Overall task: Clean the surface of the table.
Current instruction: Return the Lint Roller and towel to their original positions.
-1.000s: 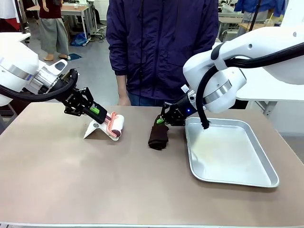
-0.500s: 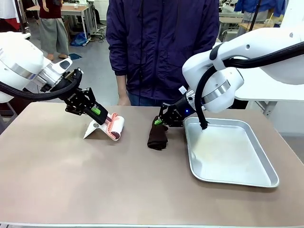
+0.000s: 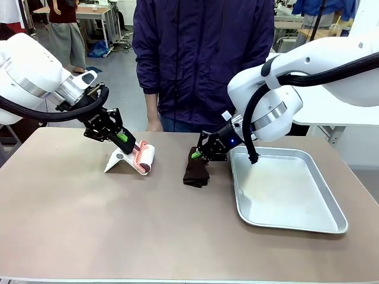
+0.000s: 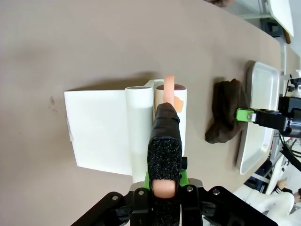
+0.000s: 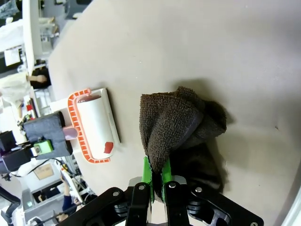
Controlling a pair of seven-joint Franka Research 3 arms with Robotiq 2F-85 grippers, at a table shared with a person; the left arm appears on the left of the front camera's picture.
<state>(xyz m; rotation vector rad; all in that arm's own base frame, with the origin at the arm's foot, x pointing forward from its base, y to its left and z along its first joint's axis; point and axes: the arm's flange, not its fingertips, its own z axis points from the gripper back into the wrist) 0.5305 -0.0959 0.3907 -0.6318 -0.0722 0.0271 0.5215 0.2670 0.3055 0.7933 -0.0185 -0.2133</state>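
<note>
Counter under two loaded pincers

Counter (image 3: 118, 225) is the broad taupe-brown top we see spreading across the front view, reaching from our side to the person (image 3: 201, 59) standing at its far edge.

Our left pincer (image 3: 131, 144) is clamped on the pale pink handle of a lint roller (image 3: 144, 157), whose white drum sits low over the far-left part of the counter. Just beside the drum, on its left, a white folded cover (image 3: 116, 161) rests on the surface. In the left wrist view the handle (image 4: 164, 188) runs between the foam-faced fingers (image 4: 164, 157), and the drum lies alongside the cover (image 4: 101, 129).

Our right pincer (image 3: 196, 153) is closed tight on the top of a dark brown cloth (image 3: 196, 171), which hangs down in a bunch and meets the counter near its middle. In the right wrist view the green pads (image 5: 147, 175) pinch a fold of the towelling (image 5: 174, 125), with the roller (image 5: 94, 126) farther off.

A shallow silver tray (image 3: 323, 216) lies on the right side of the counter, just beside the cloth.
</note>
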